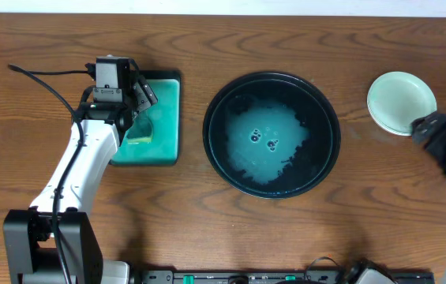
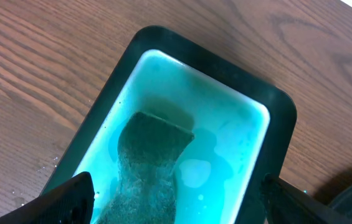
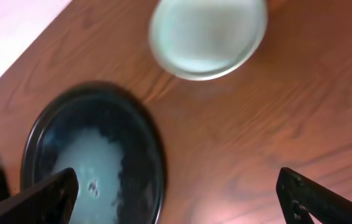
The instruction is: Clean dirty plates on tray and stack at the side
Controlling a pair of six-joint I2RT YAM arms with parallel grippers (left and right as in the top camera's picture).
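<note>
Bright, even overhead light, soft shadows. The right wrist view is blurred, the plates (image 3: pixel 208 38) smeared. Liquid (image 1: pixel 266 150) in the tray (image 1: pixel 324 110) glints.

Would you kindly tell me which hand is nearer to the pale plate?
Right. The right hand sits just beside the plate; the left hand hovers over the teal sponge dish, beyond the black tray.

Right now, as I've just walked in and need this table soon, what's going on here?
Two robot arms are on a plate-cleaning job. The left fingers hang open above the sponge in the teal dish. The right fingers, open and empty, sit beside the pale plate at the table's right side; I cannot tell if more lie beneath it. The black tray holds only teal liquid, no plates.
</note>
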